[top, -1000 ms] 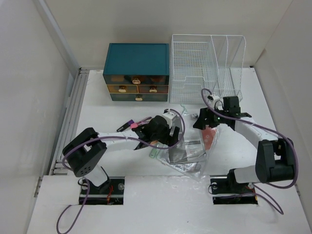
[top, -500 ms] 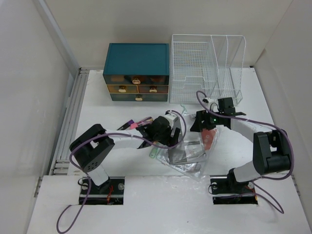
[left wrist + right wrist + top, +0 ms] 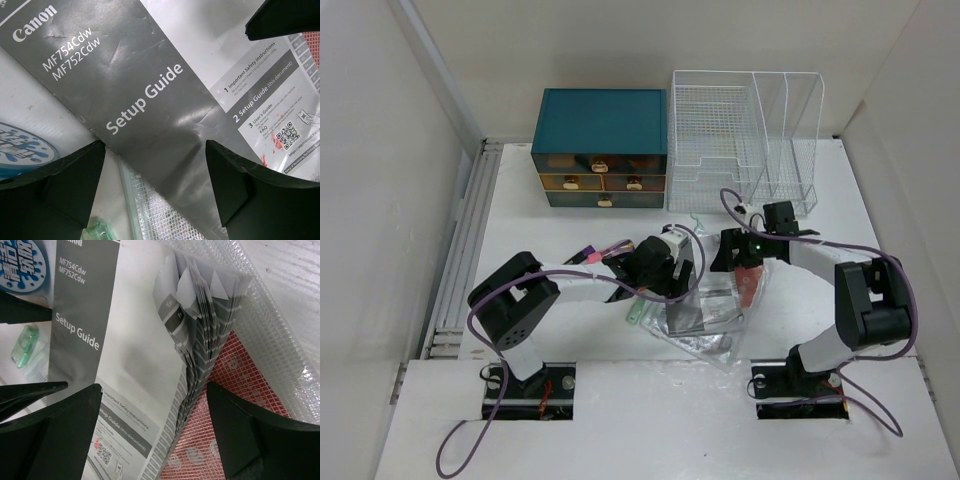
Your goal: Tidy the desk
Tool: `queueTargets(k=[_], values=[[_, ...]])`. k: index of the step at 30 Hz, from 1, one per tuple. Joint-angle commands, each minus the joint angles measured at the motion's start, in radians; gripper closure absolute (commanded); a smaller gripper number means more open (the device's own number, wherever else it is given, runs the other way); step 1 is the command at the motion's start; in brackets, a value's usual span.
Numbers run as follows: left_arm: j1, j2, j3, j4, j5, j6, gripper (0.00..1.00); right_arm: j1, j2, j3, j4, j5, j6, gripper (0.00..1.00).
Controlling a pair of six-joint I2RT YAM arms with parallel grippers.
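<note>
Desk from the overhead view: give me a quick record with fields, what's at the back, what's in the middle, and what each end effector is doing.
Back of desk: teal drawer chest, wire rack to its right
Middle: Setup Guide booklet, clear mesh pouch at its page edge
Left end effector: open, over the booklet's cover
Right end effector: open, over the booklet's fanned pages
</note>
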Motion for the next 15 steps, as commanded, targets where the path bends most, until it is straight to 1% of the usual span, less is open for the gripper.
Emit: queueTargets(k=[1,4,8,10,11,12,14,15], values=[[-0.004,0.009,0.03,0.013,0.035,-0.012,0.22,0.009,0.022,0.03,0.026,0.024,0.022,0.09],[-0.004,0.009,0.039,0.013,0.046,-0.012,0.22,0.009,0.022,0.03,0.026,0.047,0.031,0.09],[-0.004,0.019,0.048,0.013,0.068,-0.012,0.22,-0.001,0.067,0.039,0.006,-0.005,0.031,0.09],[-0.004,0.028,0.049,0.013,0.078,-0.012,0.24,-0.001,0.091,0.053,-0.006,-0.042,0.017,0.13],[-0.004,0.037,0.058,0.013,0.078,-0.012,0.24,-0.001,0.1,0.053,-0.02,-0.053,0.006,0.15],[-0.004,0.037,0.058,0.013,0.088,-0.012,0.24,-0.001,0.112,0.053,-0.02,-0.079,0.006,0.19],[-0.004,0.048,0.069,0.013,0.097,-0.012,0.25,-0.001,0.112,0.062,-0.034,-0.11,-0.013,0.22],[-0.004,0.048,0.079,0.013,0.097,-0.012,0.25,-0.001,0.112,0.062,-0.034,-0.136,-0.014,0.25]])
